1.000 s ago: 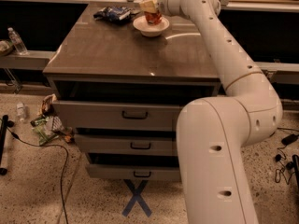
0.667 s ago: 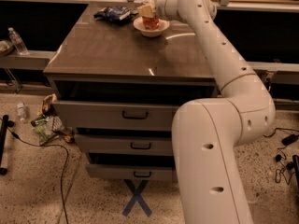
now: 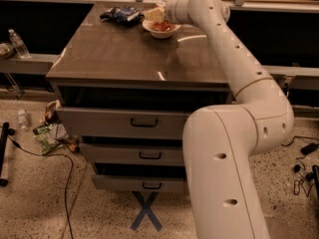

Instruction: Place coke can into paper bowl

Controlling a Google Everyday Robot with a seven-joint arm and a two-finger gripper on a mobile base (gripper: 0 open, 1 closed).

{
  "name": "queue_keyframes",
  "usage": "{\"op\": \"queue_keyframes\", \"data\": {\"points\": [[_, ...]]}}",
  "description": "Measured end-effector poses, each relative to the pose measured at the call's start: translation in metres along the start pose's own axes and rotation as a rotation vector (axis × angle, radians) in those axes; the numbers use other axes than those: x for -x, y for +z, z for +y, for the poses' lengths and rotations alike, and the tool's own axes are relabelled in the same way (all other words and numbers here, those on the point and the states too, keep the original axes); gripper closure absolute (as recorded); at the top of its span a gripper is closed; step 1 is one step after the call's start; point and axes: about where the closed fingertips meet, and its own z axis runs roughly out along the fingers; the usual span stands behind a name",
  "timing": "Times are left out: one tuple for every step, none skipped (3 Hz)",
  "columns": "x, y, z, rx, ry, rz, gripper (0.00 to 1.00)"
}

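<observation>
The white paper bowl (image 3: 160, 32) sits at the far end of the brown cabinet top (image 3: 129, 54). The orange-red coke can (image 3: 162, 26) shows inside the bowl, low within its rim. My gripper (image 3: 155, 15) hangs just above the bowl's far edge, right over the can, at the end of the long white arm (image 3: 234, 59) that reaches in from the right. Whether the gripper still touches the can is hidden.
A dark blue snack bag (image 3: 120, 14) lies left of the bowl at the back edge. The cabinet's drawers (image 3: 143, 122) face me. A water bottle (image 3: 18, 43) stands on a ledge at left. Litter (image 3: 50, 132) and a cable (image 3: 67, 183) lie on the floor.
The gripper has moved lower and a little left over the bowl. The can, earlier held upright above the bowl, now sits down inside it.
</observation>
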Motion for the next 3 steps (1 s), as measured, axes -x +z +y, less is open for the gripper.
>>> {"op": "queue_keyframes", "data": {"points": [[0.007, -0.012, -0.008, -0.017, -0.008, -0.002, 0.0], [0.029, -0.058, -0.037, -0.061, -0.006, -0.044, 0.0], [0.068, -0.149, -0.083, -0.219, -0.023, -0.07, 0.0]]}}
